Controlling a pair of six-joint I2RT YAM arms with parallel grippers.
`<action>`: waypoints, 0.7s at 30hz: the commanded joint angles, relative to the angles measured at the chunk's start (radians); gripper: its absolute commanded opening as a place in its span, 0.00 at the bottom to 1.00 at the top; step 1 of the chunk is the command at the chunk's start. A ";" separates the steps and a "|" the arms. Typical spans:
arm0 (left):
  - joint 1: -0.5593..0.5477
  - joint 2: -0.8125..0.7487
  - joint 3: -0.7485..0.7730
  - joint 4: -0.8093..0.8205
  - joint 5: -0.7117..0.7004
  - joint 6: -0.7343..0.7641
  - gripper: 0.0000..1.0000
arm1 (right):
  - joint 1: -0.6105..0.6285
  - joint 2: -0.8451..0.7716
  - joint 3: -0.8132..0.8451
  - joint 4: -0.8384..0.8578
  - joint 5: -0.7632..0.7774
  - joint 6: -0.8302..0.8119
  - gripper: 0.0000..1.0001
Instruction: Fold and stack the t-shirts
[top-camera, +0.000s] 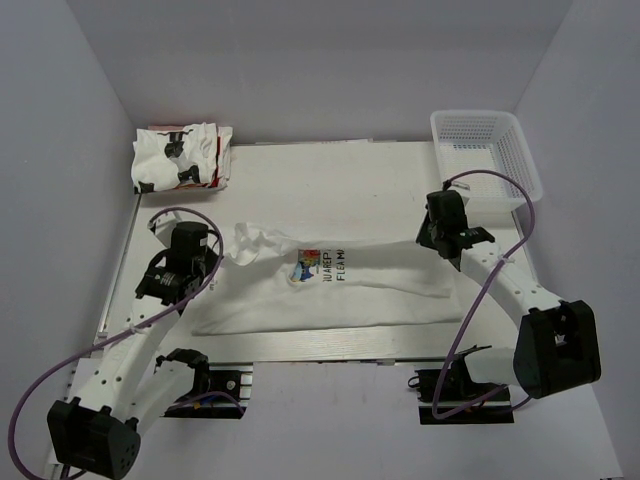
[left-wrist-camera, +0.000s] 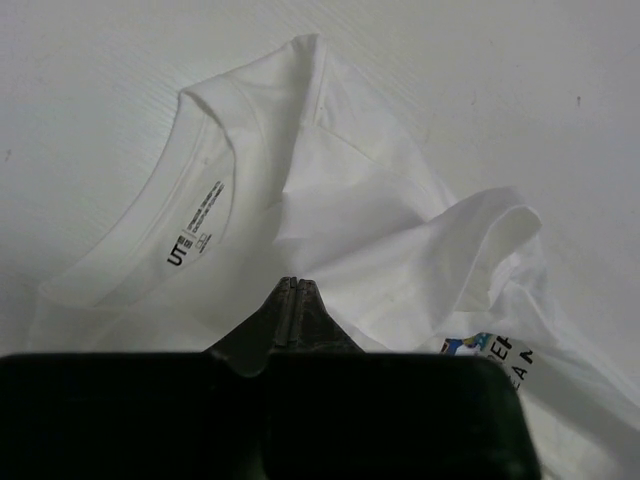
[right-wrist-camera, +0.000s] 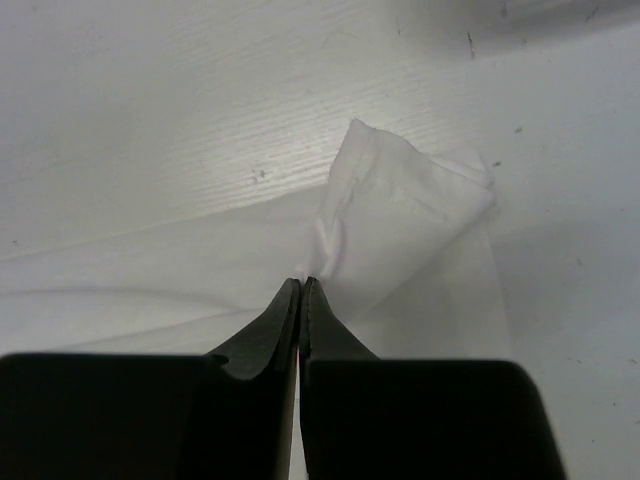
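Observation:
A white t-shirt (top-camera: 330, 290) with a colourful chest print (top-camera: 308, 266) and dark lettering lies stretched across the middle of the table, partly folded lengthwise. My left gripper (top-camera: 213, 262) is at its bunched collar end. In the left wrist view its jaws (left-wrist-camera: 290, 285) are shut, with the tips in the cloth just below the labelled collar (left-wrist-camera: 195, 235). My right gripper (top-camera: 432, 240) is at the shirt's right end. In the right wrist view it (right-wrist-camera: 305, 282) is shut on a puckered fold of white cloth (right-wrist-camera: 400, 215). A stack of folded shirts (top-camera: 182, 157) with black and red prints sits at the far left corner.
A white plastic mesh basket (top-camera: 522, 152) stands at the far right corner, just behind the right arm. Grey walls enclose the table on the left, right and back. Purple cables loop beside both arms.

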 joint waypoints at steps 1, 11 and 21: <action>-0.001 -0.054 -0.050 -0.102 0.014 -0.074 0.00 | -0.007 -0.011 -0.060 -0.005 0.021 0.031 0.00; -0.001 -0.178 -0.168 -0.225 0.375 -0.120 0.43 | -0.013 -0.001 -0.160 -0.050 0.129 0.127 0.75; -0.001 -0.068 0.007 -0.140 0.253 -0.071 1.00 | 0.085 -0.145 -0.071 0.107 -0.335 -0.200 0.90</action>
